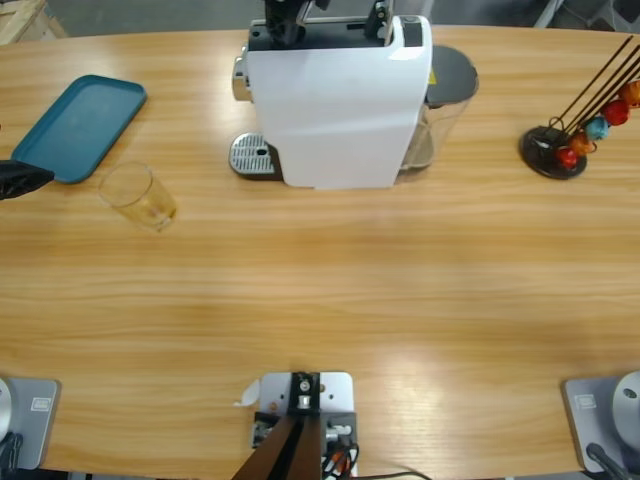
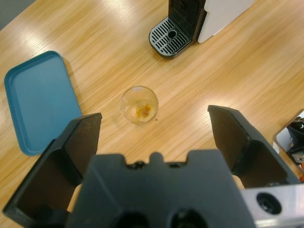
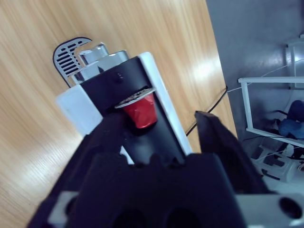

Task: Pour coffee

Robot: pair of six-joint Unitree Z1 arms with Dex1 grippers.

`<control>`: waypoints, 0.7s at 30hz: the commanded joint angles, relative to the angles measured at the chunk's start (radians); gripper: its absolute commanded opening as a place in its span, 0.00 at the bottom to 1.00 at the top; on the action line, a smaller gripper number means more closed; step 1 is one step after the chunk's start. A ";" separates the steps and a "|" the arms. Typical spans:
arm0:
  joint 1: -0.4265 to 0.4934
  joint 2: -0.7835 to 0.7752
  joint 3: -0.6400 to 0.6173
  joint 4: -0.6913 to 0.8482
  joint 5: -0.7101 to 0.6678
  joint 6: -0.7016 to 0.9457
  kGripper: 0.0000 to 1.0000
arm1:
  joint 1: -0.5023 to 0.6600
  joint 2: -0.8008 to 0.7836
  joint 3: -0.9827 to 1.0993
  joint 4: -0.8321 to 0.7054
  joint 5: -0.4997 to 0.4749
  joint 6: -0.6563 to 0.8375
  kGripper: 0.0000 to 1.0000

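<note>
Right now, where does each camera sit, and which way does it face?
High view: fixed overhead, looking down on the table; left gripper at the edge.
Left wrist view: above the glass, facing down past open jaws.
Right wrist view: over the coffee machine, red capsule at its jaws.
Shared: all three show the machine.

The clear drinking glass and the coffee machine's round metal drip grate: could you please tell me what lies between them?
Only bare wooden table separates the clear glass from the drip grate, as the high view and left wrist view both show.
</note>
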 commanded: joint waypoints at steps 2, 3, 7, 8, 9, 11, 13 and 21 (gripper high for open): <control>-0.012 0.008 0.041 -0.009 -0.016 -0.004 0.97 | 0.010 -0.014 -0.379 0.043 -0.028 0.007 0.74; -0.012 0.008 0.040 -0.009 -0.016 -0.004 0.97 | 0.010 -0.021 -0.371 0.046 -0.032 0.007 0.74; -0.012 0.011 0.040 -0.011 -0.017 -0.004 0.97 | 0.010 -0.051 -0.353 0.060 -0.040 0.007 0.74; -0.012 0.011 0.040 -0.011 -0.017 -0.004 0.97 | 0.010 -0.059 -0.350 0.060 -0.041 0.007 0.74; -0.012 0.012 0.040 -0.011 -0.018 -0.004 0.97 | 0.010 -0.066 -0.346 0.060 -0.042 0.007 0.74; -0.012 0.017 0.040 -0.012 -0.019 -0.004 0.97 | 0.010 -0.081 -0.342 0.063 -0.046 0.007 0.74; -0.012 0.021 0.040 -0.013 -0.020 -0.004 0.97 | 0.010 -0.099 -0.339 0.066 -0.054 0.007 0.74; -0.012 0.025 0.040 -0.015 -0.021 -0.004 0.97 | 0.010 -0.193 -0.346 0.081 -0.083 0.011 0.73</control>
